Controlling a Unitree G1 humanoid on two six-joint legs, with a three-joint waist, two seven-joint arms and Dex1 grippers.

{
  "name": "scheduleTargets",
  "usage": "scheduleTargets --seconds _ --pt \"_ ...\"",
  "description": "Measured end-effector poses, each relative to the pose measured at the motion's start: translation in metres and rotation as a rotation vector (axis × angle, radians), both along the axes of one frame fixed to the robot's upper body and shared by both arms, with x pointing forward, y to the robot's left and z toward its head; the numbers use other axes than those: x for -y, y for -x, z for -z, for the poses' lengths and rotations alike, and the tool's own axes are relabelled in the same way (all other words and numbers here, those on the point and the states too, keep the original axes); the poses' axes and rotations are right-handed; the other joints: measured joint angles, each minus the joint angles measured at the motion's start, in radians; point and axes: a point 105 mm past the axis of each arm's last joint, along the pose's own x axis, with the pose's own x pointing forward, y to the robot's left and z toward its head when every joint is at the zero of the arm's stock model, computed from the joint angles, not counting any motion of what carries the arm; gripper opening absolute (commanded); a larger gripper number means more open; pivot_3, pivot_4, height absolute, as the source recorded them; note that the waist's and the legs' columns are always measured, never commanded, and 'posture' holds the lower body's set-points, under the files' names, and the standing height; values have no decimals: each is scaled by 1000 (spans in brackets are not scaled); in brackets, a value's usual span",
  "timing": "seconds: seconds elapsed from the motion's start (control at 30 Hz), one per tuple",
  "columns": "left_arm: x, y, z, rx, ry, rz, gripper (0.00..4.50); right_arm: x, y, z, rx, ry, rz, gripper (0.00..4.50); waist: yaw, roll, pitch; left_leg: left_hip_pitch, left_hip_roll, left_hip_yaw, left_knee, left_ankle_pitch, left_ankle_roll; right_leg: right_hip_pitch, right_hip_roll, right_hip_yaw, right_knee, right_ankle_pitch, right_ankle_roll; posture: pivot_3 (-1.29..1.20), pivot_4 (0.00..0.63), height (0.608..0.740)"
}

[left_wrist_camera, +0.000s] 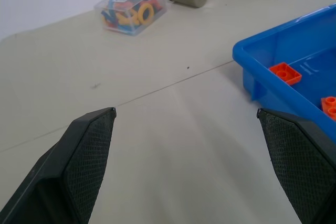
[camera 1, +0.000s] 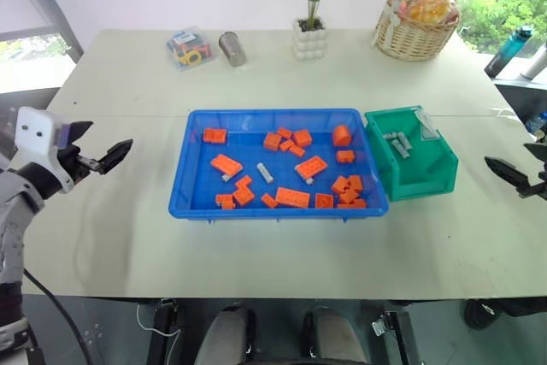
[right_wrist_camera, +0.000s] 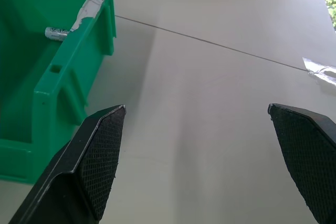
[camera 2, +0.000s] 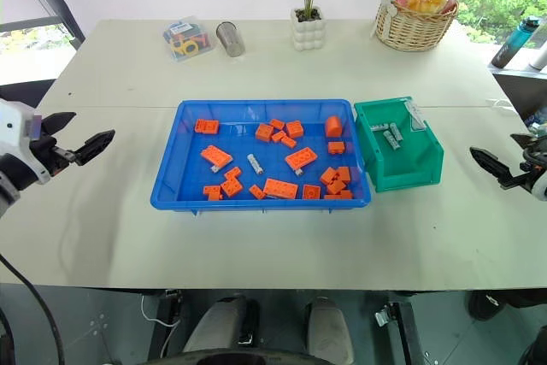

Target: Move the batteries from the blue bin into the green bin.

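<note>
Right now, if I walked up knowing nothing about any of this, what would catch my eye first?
The bright blue bin in the middle of the table, scattered with orange toy bricks and a few small grey batteries. Right beside it, on the robot's right, sits the smaller green bin with some batteries already inside. On either side, the left gripper and right gripper hover open and empty.
</note>
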Motion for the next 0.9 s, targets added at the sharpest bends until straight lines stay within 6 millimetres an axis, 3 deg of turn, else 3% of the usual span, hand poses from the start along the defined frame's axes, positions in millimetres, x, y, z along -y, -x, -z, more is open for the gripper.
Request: scheduleTargets --seconds 0.47,0.67,0.8,0.9 --pt "3 -5 -8 20 10 12 4500 1 0 0 -1 -8 20 4469 -1 0 0 0 0 0 0 0 0 0 1 0 0 0 0 0 150 737" --pt "10 -5 -7 21 35 39 4500 -5 -10 -15 41 -9 0 4469 -2 0 0 0 0 0 0 0 0 0 1 0 0 0 0 0 150 737" --pt "22 -3 -13 27 58 96 4500 -30 -22 -32 54 -36 -111 4469 -2 0 0 0 0 0 0 0 0 0 0 0 0 0 0 0 150 737" --pt "37 0 -16 12 57 189 4500 -80 -34 -54 60 -16 -307 4469 -5 0 0 -1 1 0 0 0 0 -1 0 0 0 0 0 0 150 737"
